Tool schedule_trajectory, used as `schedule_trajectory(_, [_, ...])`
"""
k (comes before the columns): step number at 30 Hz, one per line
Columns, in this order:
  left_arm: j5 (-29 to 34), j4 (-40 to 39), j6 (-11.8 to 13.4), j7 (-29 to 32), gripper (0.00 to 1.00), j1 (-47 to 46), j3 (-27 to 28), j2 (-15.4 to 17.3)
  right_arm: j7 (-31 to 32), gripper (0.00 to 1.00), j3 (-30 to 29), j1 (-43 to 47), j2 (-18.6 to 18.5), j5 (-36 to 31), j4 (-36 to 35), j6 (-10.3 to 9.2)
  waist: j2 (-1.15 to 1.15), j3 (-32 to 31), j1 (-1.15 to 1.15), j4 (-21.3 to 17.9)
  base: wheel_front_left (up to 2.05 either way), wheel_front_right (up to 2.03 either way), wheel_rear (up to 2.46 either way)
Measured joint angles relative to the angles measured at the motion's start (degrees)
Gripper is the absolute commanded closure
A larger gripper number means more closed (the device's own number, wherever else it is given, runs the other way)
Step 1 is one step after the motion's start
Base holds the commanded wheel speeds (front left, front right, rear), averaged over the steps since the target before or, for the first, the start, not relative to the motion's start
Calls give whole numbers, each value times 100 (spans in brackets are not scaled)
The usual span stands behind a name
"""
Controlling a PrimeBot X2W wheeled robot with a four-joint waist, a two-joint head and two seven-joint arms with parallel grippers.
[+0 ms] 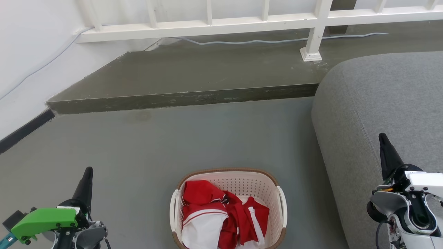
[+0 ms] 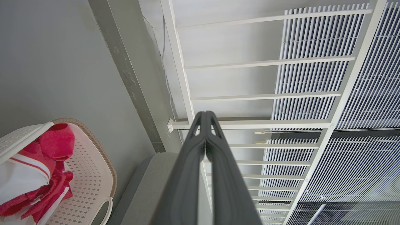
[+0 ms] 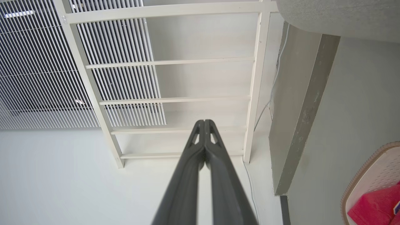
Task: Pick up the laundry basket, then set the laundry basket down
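Laundry basket [image 1: 249, 185] stands on the grey floor [image 1: 155, 145] at six o'clock in the head view, holding red and white clothing [image 1: 207, 207]. Its white loop handles are free on both sides. The left gripper [image 1: 87, 173] hovers at eight o'clock, well apart from the basket, its two dark fingers pressed together on nothing. The right gripper [image 1: 382, 139] sits at four o'clock in front of the grey sofa [image 1: 380, 103], fingers likewise together and empty, well apart from the basket. In the left wrist view the basket [image 2: 87, 175] lies at eight o'clock from the left gripper [image 2: 205, 115]. In the right wrist view the basket [image 3: 381, 175] lies at four o'clock from the right gripper [image 3: 204, 122].
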Motion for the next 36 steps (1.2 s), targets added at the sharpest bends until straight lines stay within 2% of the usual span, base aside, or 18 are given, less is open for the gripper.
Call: schedule_trajectory(36, [0, -1, 0, 0, 100, 0, 0, 0, 0, 100, 0, 0, 0, 0, 0, 0, 0, 0, 0, 0, 0, 0, 0])
